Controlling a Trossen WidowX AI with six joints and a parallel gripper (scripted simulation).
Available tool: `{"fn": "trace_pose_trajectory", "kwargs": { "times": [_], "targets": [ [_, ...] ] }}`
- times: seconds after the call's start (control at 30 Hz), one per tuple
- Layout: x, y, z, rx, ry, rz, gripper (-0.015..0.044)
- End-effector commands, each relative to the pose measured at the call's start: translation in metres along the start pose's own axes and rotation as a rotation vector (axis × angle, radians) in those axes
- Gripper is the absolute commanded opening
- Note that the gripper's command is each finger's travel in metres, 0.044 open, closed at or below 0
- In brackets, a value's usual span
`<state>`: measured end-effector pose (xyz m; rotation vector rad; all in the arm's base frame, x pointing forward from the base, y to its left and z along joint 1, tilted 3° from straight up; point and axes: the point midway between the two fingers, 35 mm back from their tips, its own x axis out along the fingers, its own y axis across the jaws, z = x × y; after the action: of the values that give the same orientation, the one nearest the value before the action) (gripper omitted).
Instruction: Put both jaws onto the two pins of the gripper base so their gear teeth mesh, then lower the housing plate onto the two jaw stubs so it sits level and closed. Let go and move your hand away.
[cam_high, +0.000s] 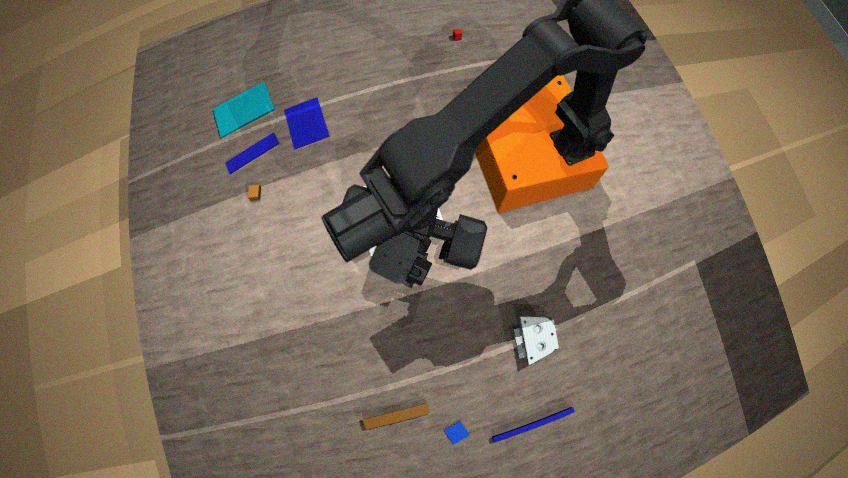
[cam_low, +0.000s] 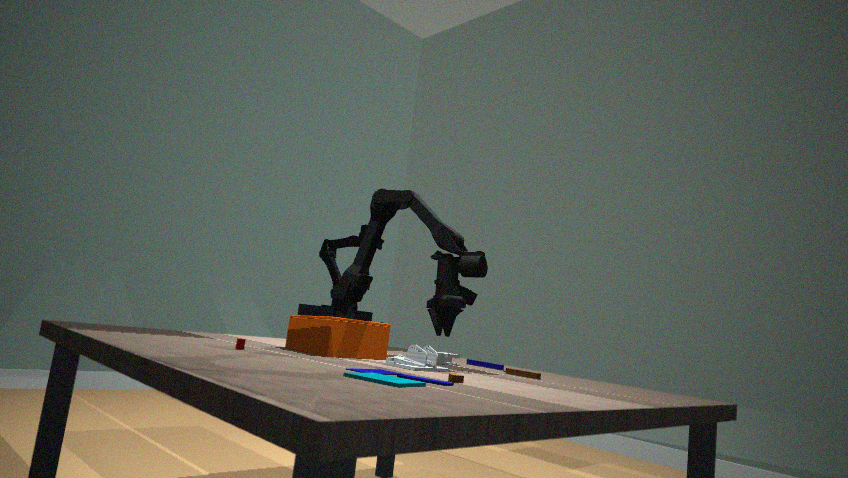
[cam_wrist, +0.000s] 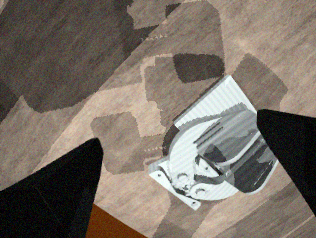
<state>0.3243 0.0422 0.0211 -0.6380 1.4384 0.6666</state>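
Wood-grain table (cam_high: 249, 332) (cam_low: 534, 394) | cyan plate (cam_high: 244, 110) (cam_low: 385, 379) | red cube (cam_high: 457, 35) (cam_low: 240, 343) | orange block (cam_high: 549, 169) (cam_low: 338, 336)

So there's a bunch of random bits lying on the table (cam_high: 249, 332) (cam_low: 380, 409): a teal plate (cam_high: 243, 109) (cam_low: 385, 380), a dark blue square (cam_high: 307, 123) right near it, and a short blue bar (cam_high: 252, 153) (cam_low: 426, 378) just beside those two, with a little orange-brown cube (cam_high: 254, 192) (cam_low: 456, 378) close to the bar. Way off from that bunch, an orange-brown bar (cam_high: 394, 416) (cam_low: 522, 373), a small lighter blue square (cam_high: 456, 432) and a long thin blue strip (cam_high: 532, 424) (cam_low: 485, 363) sit roughly in a row, none touching. Oh, and a tiny red cube (cam_high: 457, 35) (cam_low: 240, 343) is off on its own.
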Motion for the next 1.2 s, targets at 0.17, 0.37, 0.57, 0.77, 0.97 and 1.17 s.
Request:
{"fn": "trace_pose_trajectory", "kwargs": {
  "times": [0.17, 0.37, 0.57, 0.77, 0.97, 1.17],
  "targets": [
    [-0.005, 0.027, 0.021, -0.285, -0.007, 0.007, 0.0440],
    [-0.006, 0.046, 0.033, -0.470, -0.007, 0.011, 0.0440],
    [-0.007, 0.064, 0.042, -0.631, -0.006, 0.012, 0.0440],
    [-0.009, 0.083, 0.051, -0.798, -0.005, 0.015, 0.0440],
    [-0.010, 0.103, 0.059, -0.980, -0.007, 0.020, 0.0440],
    [-0.012, 0.123, 0.065, -1.163, -0.010, 0.026, 0.0440]
  ]
}}
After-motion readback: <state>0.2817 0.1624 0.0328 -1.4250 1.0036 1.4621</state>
